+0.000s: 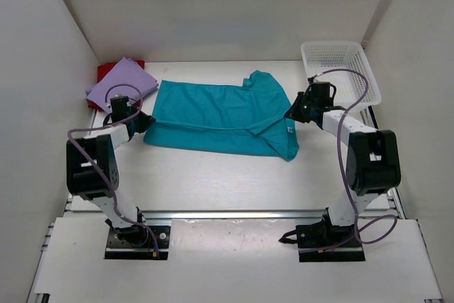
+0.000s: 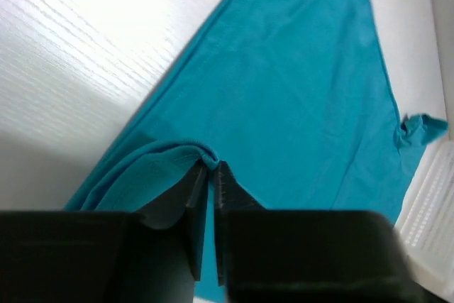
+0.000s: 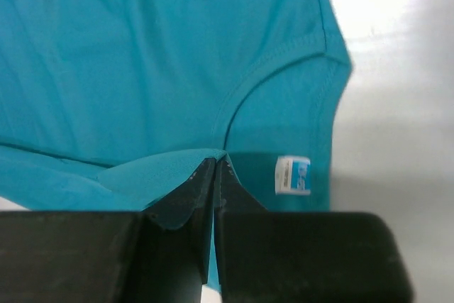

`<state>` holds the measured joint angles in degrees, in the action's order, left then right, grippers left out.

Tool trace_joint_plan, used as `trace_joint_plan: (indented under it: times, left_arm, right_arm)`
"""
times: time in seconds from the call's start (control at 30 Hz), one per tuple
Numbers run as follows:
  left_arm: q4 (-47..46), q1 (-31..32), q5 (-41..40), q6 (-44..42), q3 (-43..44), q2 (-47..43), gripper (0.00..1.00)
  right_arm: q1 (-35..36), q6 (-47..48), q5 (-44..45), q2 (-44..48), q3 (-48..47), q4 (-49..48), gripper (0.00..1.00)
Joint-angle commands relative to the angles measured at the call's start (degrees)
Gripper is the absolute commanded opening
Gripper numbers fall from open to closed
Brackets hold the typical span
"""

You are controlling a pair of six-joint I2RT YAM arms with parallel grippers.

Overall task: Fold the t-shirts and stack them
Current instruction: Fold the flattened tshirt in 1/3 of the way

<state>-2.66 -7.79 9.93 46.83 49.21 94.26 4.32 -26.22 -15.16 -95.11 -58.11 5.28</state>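
A teal t-shirt (image 1: 220, 115) lay across the middle of the table (image 1: 213, 175), folded lengthwise into a broad band running from left to right of the overhead view. Its near long edge was doubled over, and a sleeve stuck up at the upper right. The neckline curved at the right end, beside a small white label (image 3: 292, 175).

The left fingers (image 2: 201, 175) were narrowed to a slit and pinched a bunched fold of the shirt's left end. That corner was raised slightly off the table. The right fingers (image 3: 206, 172) were likewise pressed nearly together on a peak of teal cloth at the shirt's right end, just left of the label.

In the upper left of the overhead view, a folded purple t-shirt (image 1: 122, 83) rested on top of a red cloth (image 1: 106, 70), of which only some edges showed. Both sat near the teal shirt's left end but apart from it.

A white mesh basket (image 1: 333, 45) stood at the upper right, against the back wall. Only its own lattice floor and sides showed inside. A purple cable (image 1: 358, 79) from the right arm looped across its front.
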Motion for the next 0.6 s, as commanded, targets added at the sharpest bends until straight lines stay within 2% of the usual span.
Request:
trace_joint_plan:
  times: [0.0, 0.1, 0.17, 0.2, 0.3, 0.37, 0.43, 0.57]
  left_arm:
    - [1.4, -0.2, 0.1, -1.4, 3.4, 3.7, 0.22]
    - [0.3, -1.0, 1.6, -0.6, 1.2, 2.3, 0.36]
    - [-0.3, -1.2, 1.1, -0.7, -1.0, -1.2, 0.45]
    - [0.6, -1.1, 0.7, -1.3, -1.7, -3.5, 0.46]
    - [0.6, -1.7, 1.8, -1.1, -6.7, -9.7, 0.47]
    - [-0.7, -2.6, 3.2, -0.5, -12.0, -13.8, 0.48]
    - [-1.5, -2.9, 4.4, 0.5, -15.0, -14.6, 0.48]
    - [-5.9, -4.2, 10.3, 3.7, -21.5, -13.3, 0.48]
  right_arm:
    - [0.1, 2.9, -0.6, -3.8, -6.4, -3.3, 0.0]
    - [0.4, 2.7, -1.2, -6.0, -9.8, -3.9, 0.06]
    - [1.0, 2.1, -1.5, -5.8, -10.4, -4.8, 0.17]
    - [1.5, 2.7, -0.9, -5.4, -10.5, -4.3, 0.24]
    - [2.4, 3.0, 3.2, 1.2, -6.3, -2.2, 0.33]
    - [2.1, 0.7, 2.3, 6.7, 4.8, -6.7, 0.34]
    - [0.8, -1.0, 1.1, 10.2, 11.7, -9.3, 0.32]
    - [-0.4, 0.8, -2.2, 12.1, 17.0, -8.1, 0.3]
